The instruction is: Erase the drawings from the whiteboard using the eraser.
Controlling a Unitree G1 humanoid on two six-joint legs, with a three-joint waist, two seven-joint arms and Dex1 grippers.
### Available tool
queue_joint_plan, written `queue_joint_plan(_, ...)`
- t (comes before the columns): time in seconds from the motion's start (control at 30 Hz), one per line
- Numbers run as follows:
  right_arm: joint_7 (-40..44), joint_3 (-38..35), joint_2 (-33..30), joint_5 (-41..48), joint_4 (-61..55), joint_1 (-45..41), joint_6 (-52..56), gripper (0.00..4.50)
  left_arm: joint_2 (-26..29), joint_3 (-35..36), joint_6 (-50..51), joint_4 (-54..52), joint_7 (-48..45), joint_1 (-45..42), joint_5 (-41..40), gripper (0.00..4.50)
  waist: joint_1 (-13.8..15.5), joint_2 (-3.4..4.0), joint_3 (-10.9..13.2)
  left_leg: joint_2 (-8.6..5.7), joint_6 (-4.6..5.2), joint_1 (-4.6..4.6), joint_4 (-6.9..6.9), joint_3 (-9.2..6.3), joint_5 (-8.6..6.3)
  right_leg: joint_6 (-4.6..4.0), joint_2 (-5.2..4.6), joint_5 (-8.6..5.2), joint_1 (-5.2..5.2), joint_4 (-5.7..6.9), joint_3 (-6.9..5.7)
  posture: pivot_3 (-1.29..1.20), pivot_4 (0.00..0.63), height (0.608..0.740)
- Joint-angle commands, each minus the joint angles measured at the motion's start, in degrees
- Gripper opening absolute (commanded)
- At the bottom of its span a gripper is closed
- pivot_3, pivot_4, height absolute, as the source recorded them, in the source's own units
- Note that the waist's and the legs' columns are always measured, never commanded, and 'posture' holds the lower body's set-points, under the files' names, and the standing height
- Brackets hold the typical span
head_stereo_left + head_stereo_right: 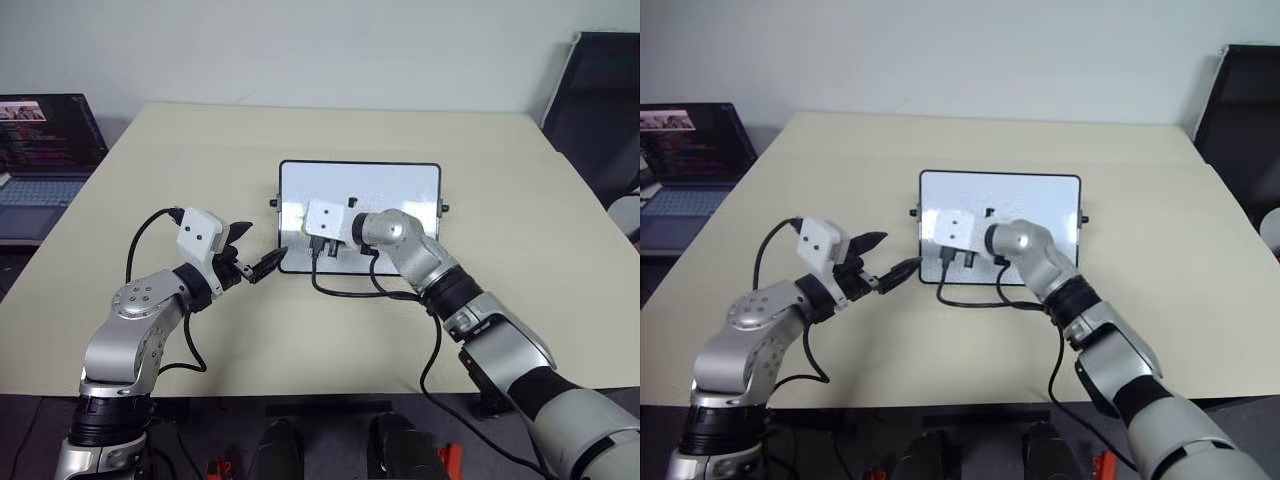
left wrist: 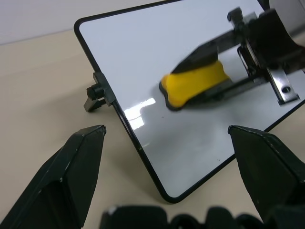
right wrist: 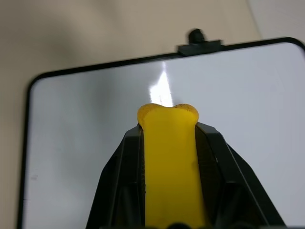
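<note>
The whiteboard (image 1: 400,190) stands tilted near the middle of the desk (image 1: 200,170), and everything here is best told from it. The right gripper (image 2: 217,76) is over the left part of the whiteboard, and its jaws are squeezed tight on the eraser (image 3: 169,162), one black finger on each long side of the yellow block. The eraser's long way runs straight out ahead of the jaws, so its rounded tip sticks out past them toward the whiteboard's left edge, where a small black knob (image 2: 95,93) sits. In the left wrist view the eraser looks like it is lying low on the white face, dark side down, though I cannot tell for sure that it is pressing. The left gripper (image 1: 250,265) waits just off the whiteboard's near left corner, its jaws spread wide and holding nothing; one finger tip looks very near the black frame there. The right arm is the one that matters for wiping, since it already has the eraser on the whiteboard. I cannot find the drawings on the white face around the eraser; only a very tiny speck shows near the front edge. My guess is the next wipe should slide across the whiteboard, away from the left edge.
</note>
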Motion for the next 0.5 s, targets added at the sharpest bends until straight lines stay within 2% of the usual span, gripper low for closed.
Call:
queue_joint_plan(0.03, 2.1, -0.3, -2.9, -1.0, -2.0, 1.8, 2.7, 1.11, -0.1, -0.1, -1.4, -0.3, -0.3, -1.4, 0.1, 4.5, 0.1, -0.01, 0.0, 0.0, 0.0, 0.0, 0.0, 0.0, 0.0, -0.01, 0.0, 0.01, 0.0, 0.0, 0.0, 0.0, 0.15, 0.74)
queue_joint_plan(0.13, 5.7, 1.6, -3.8, -1.5, -5.6, 4.0, 3.3, 1.11, -0.2, -0.3, -1.5, -0.1, -0.5, -1.8, 0.2, 4.5, 0.1, -0.01, 0.0, 0.0, 0.02, 0.01, 0.01, 0.0, 0.02, -0.03, 0.0, 0.02, 0.01, 0.02, 0.01, 0.0, 0.15, 0.74)
queue_joint_plan(0.27, 4.5, 1.8, -4.0, -2.7, -8.5, 5.4, 4.0, 1.11, -0.4, -0.5, -1.6, 0.4, -0.6, -2.4, 0.2, 4.5, 0.0, -0.01, 0.0, 0.03, 0.05, 0.04, 0.0, -0.01, 0.04, -0.02, 0.07, 0.02, 0.0, 0.06, 0.02, 0.0, 0.15, 0.74)
queue_joint_plan(0.37, 2.2, -2.1, -3.3, -0.1, -12.6, 6.6, 5.6, 1.11, -0.3, -0.6, -1.4, 0.2, -1.1, -2.8, -0.1, 4.5, 0.0, -0.01, 0.0, 0.12, 0.05, 0.03, -0.01, 0.01, 0.04, -0.02, 0.14, 0.02, -0.01, 0.01, 0.03, 0.0, 0.15, 0.74)
queue_joint_plan(0.5, 1.9, -10.0, -2.6, 7.0, -27.3, 12.0, 12.1, 1.11, 0.3, -1.0, -0.9, -1.2, -3.3, -3.6, -1.5, 4.5, 0.5, 0.02, 0.0, 0.21, 0.05, -0.1, -0.02, 0.01, 0.04, -0.02, 0.21, 0.0, -0.09, -0.01, 0.0, 0.0, 0.15, 0.74)
